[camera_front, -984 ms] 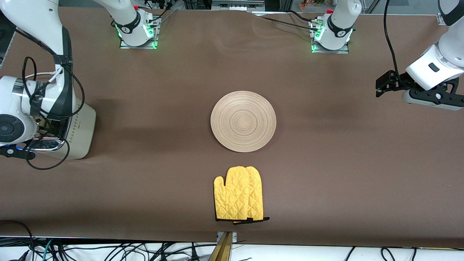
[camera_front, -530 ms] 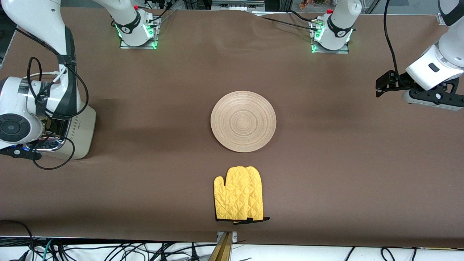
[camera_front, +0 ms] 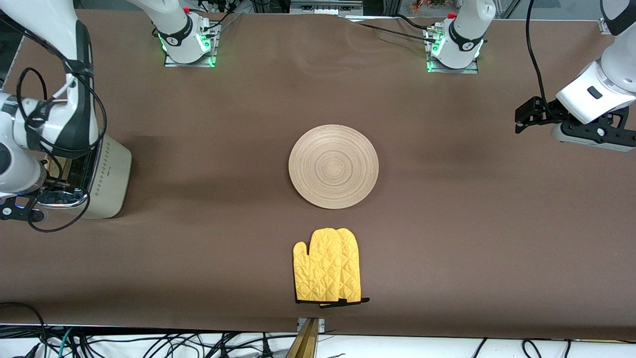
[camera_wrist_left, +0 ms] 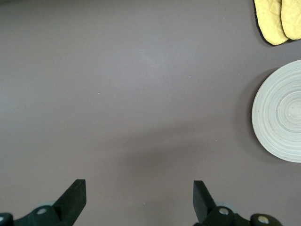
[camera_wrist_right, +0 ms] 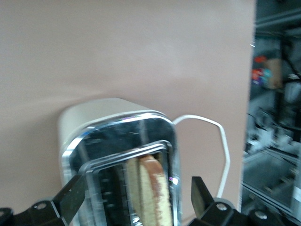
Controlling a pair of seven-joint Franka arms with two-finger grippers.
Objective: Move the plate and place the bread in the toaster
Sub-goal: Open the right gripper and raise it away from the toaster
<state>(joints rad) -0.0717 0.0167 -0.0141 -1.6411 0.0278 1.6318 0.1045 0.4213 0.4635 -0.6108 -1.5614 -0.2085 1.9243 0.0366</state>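
Observation:
The cream toaster (camera_front: 110, 176) stands at the right arm's end of the table. In the right wrist view the bread (camera_wrist_right: 151, 194) stands on edge in a slot of the chrome-topped toaster (camera_wrist_right: 101, 123). My right gripper (camera_wrist_right: 138, 195) hangs just above it, open, with one finger on each side of the slice and touching nothing. The light-wood plate (camera_front: 333, 166) lies bare at the table's middle. My left gripper (camera_front: 519, 121) waits in the air over the left arm's end of the table, open and with nothing in it (camera_wrist_left: 138, 197). Its wrist view also catches the plate (camera_wrist_left: 280, 113).
A yellow oven mitt (camera_front: 328, 266) lies nearer to the front camera than the plate, and its tips show in the left wrist view as the mitt (camera_wrist_left: 277, 21). The toaster's white cord (camera_wrist_right: 214, 141) loops on the brown table cover (camera_front: 472, 238) beside the toaster.
My right gripper has opened and let go of the bread, which stays in the toaster slot. The right arm has lifted and shifted a little. The left arm has not moved.

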